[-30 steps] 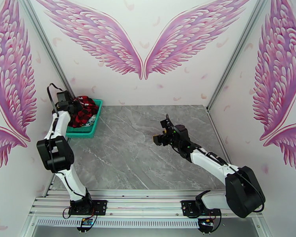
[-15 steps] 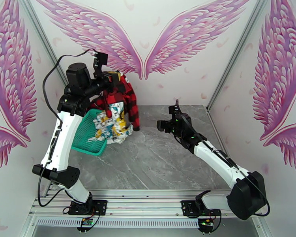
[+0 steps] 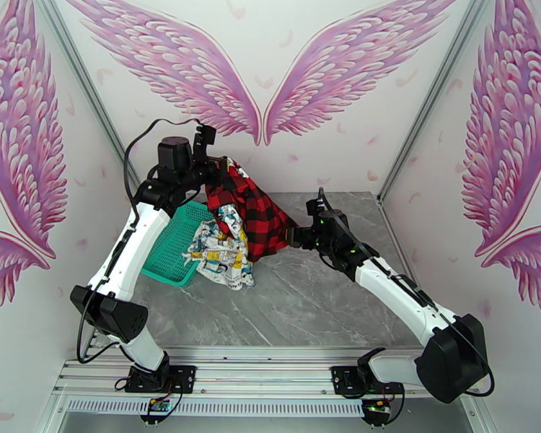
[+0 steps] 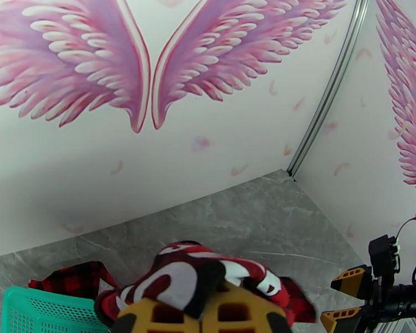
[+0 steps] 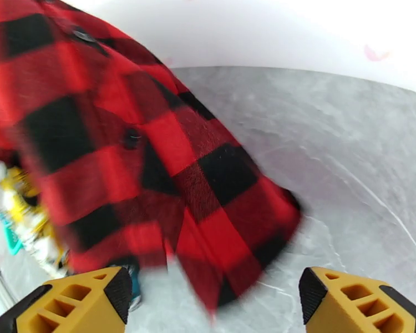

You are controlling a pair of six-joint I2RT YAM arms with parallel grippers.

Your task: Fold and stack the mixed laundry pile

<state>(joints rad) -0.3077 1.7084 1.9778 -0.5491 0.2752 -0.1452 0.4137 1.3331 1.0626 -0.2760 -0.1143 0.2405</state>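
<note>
My left gripper is raised high near the back wall and shut on the red-and-black plaid garment, which hangs down from it. In the left wrist view the plaid cloth with white lettering is bunched between the yellow fingers. The white cartoon-print garment dangles below the plaid one, its lower end at the table. My right gripper is open at the plaid garment's right edge. Its wrist view has the plaid cloth just ahead of the wide-apart fingertips, with nothing between them.
A teal mesh basket sits turned at an angle beneath the left arm, beside the hanging clothes. Grey marble table stretches in front and to the right. Winged walls close in the back and both sides.
The left arm rose out of the basket and swung right, lifting both garments. The basket turned and slid toward the centre. The right gripper stayed about where it was as the plaid garment came to it.
</note>
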